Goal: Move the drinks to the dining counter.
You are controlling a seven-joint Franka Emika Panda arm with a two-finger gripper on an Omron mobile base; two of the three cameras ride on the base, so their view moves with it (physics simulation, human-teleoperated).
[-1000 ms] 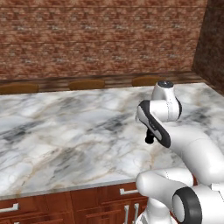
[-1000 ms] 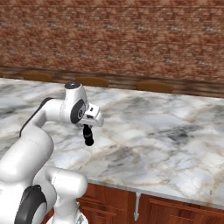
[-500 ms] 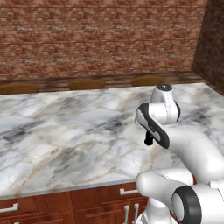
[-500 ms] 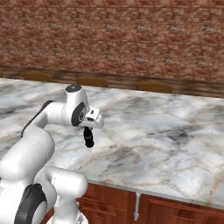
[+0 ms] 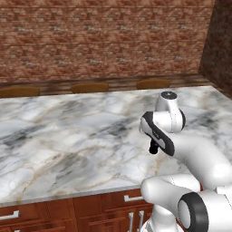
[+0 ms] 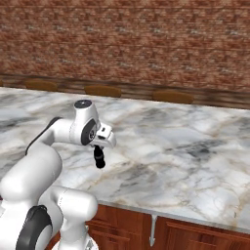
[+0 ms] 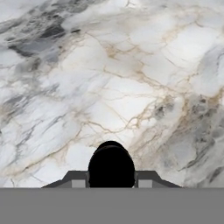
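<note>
Black and narrow-necked, the cola bottle (image 6: 99,157) is hanging in our tool (image 6: 99,162), which is closed tight around it above the marble surface (image 5: 68,136). Over the last second we are lowering it slightly toward the counter. Judging by that, we are lining up a set-down; the carton is yet to come

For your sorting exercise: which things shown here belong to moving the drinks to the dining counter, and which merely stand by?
Belong to the job:
black bottle, held in the gripper
dining counter, below it

Merely standing by:
wooden stools
brick wall
</note>
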